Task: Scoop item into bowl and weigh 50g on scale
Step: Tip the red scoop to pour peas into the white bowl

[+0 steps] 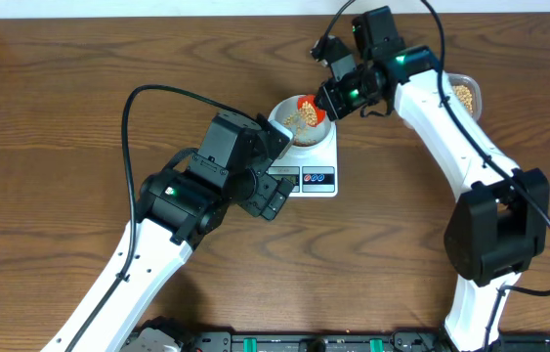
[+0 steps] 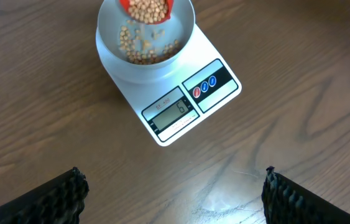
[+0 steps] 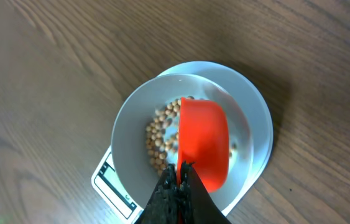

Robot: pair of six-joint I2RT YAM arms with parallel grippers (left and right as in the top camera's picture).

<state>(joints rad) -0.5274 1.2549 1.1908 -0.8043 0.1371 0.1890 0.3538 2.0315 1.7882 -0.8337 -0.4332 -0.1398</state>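
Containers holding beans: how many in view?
3. The bowl on the scale; the red scoop tipped over that bowl, held by the right gripper; the clear tub beside the right arm, partly hidden by it.

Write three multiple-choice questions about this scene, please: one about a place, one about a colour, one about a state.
1. Where does the bowl stand? A on the scale; B beside the scale; C under the scale.
2. Which colour has the scoop above the bowl? A blue; B red; C green.
3. How is the left claw? A open, empty; B shut on the bowl; C shut on the scoop.
Answers: 1 A, the bowl rests on the scale's platform. 2 B, the scoop is plainly red. 3 A, it stands wide apart with nothing between.
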